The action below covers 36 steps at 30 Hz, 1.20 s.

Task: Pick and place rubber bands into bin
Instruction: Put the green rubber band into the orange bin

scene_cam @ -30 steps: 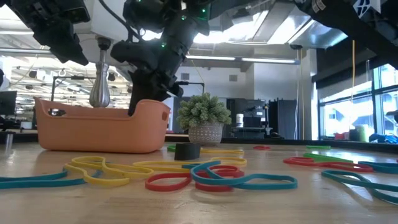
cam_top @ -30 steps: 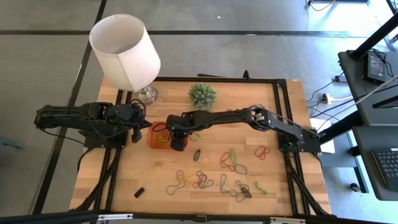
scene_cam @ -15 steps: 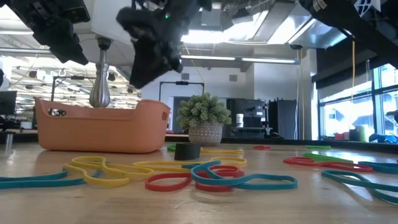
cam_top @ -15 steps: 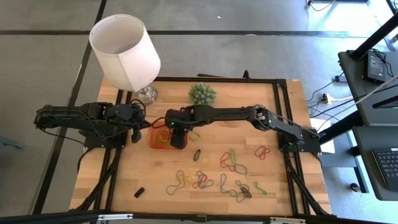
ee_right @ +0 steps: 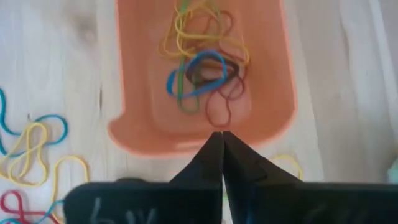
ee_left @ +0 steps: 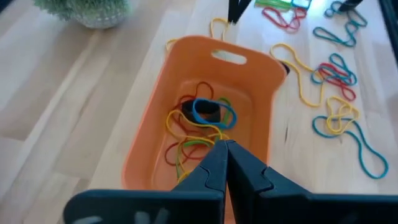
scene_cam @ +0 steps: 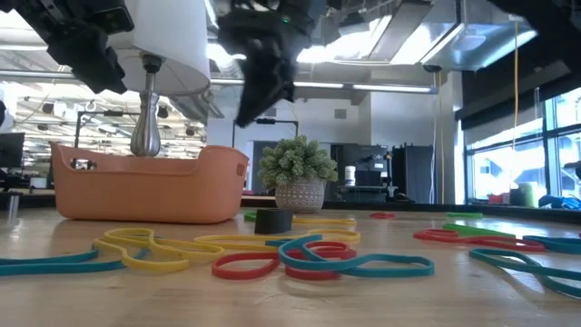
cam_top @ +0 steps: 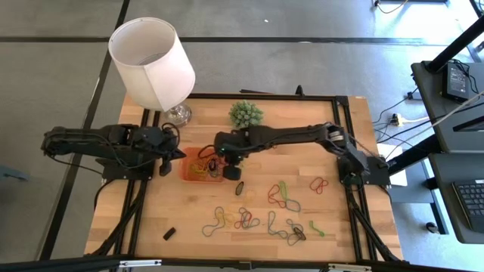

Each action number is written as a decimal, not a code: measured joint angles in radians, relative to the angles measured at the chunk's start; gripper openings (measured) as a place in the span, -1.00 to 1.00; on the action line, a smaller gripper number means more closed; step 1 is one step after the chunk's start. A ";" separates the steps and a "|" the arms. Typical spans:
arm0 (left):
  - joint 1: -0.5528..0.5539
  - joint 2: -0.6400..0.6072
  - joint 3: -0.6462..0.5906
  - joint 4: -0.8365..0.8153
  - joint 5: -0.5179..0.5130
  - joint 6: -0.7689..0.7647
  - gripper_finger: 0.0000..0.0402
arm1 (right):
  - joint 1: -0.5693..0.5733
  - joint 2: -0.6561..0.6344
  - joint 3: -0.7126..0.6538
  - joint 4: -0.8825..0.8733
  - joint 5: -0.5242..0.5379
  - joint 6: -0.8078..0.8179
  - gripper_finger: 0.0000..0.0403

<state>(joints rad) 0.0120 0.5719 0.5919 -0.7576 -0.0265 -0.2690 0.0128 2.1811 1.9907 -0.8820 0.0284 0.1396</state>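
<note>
Hovering right gripper (cam_top: pixel 229 161), shut, beside bin (cam_top: pixel 186 172) rim

Pale butcher-block table (cam_top: pixel 257 227) on grey floor (cam_top: pixel 302 19), white-shaded lamp (cam_top: pixel 151 60) and small potted plant (cam_top: pixel 246 115) at its far edge, dark desk with keyboard (cam_top: pixel 473 202) off the right side, large windows (scene_cam: pixel 554 136) and bright ceiling lights (scene_cam: pixel 399 41) beyond.
</note>
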 joint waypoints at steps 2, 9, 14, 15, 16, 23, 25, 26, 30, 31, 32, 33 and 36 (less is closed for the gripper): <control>-0.002 0.025 0.000 0.001 0.005 -0.007 -0.99 | 0.002 -0.079 -0.131 0.082 0.000 0.023 -0.94; -0.064 0.185 0.001 0.177 -0.005 -0.032 -0.99 | 0.010 -0.403 -0.628 0.372 0.003 0.153 -0.91; -0.110 0.375 0.098 0.226 -0.052 -0.058 -0.99 | 0.040 -0.632 -0.942 0.479 0.003 0.281 -0.98; -0.116 0.416 0.129 0.220 -0.057 -0.058 -1.00 | 0.049 -0.675 -1.002 0.505 0.004 0.307 -0.98; -0.121 0.457 0.163 0.213 -0.058 -0.057 -1.00 | 0.059 -0.720 -1.063 0.540 0.003 0.332 -0.98; -0.119 0.736 0.398 0.199 -0.059 -0.041 -0.99 | 0.120 -0.963 -1.409 0.808 0.004 0.488 -0.93; -0.108 0.811 0.469 0.171 -0.058 -0.040 -0.99 | 0.136 -1.015 -1.474 0.850 0.004 0.517 -0.92; -0.101 0.848 0.504 0.155 -0.058 -0.040 -0.99 | 0.145 -1.039 -1.503 0.864 0.004 0.534 -0.92; -0.065 0.991 0.656 0.062 -0.018 -0.011 -0.99 | 0.178 -1.117 -1.584 0.885 0.004 0.562 -0.92; -0.055 1.027 0.695 0.039 -0.008 -0.003 -0.99 | 0.185 -1.131 -1.599 0.890 0.004 0.562 -0.92; -0.045 1.064 0.733 0.018 -0.003 0.004 -0.99 | 0.191 -1.144 -1.612 0.891 0.004 0.562 -0.92; -0.034 1.101 0.770 0.000 -0.004 0.011 -0.99 | 0.197 -1.156 -1.622 0.889 0.004 0.562 -0.92; -0.008 1.205 0.865 -0.034 0.000 0.041 -0.99 | 0.210 -1.181 -1.644 0.893 0.004 0.554 -0.92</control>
<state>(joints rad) 0.0040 1.7768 1.4564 -0.7914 -0.0266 -0.2284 0.2224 1.0004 0.3472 0.0113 0.0323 0.6938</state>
